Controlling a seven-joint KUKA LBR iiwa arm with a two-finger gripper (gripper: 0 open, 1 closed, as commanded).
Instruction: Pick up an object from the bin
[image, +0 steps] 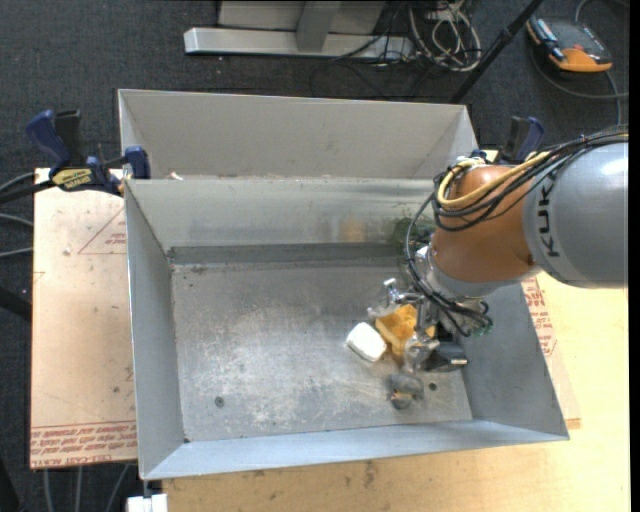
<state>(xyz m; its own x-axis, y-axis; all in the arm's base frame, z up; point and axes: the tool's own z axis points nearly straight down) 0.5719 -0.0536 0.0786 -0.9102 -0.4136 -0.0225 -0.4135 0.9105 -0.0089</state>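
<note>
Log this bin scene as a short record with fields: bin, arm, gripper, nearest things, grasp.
bin: grey metal bin, its few things lie in the right part of the floor
arm: reaches in from the right, orange wrist cover
gripper: gripper low in the bin, among the things
white thing: rounded white block, just left of the gripper
yellow thing: orange-yellow piece, between block and gripper
dark thing: small dark grey piece, nearer the front wall
grasp: cannot tell whether anything is held
</note>
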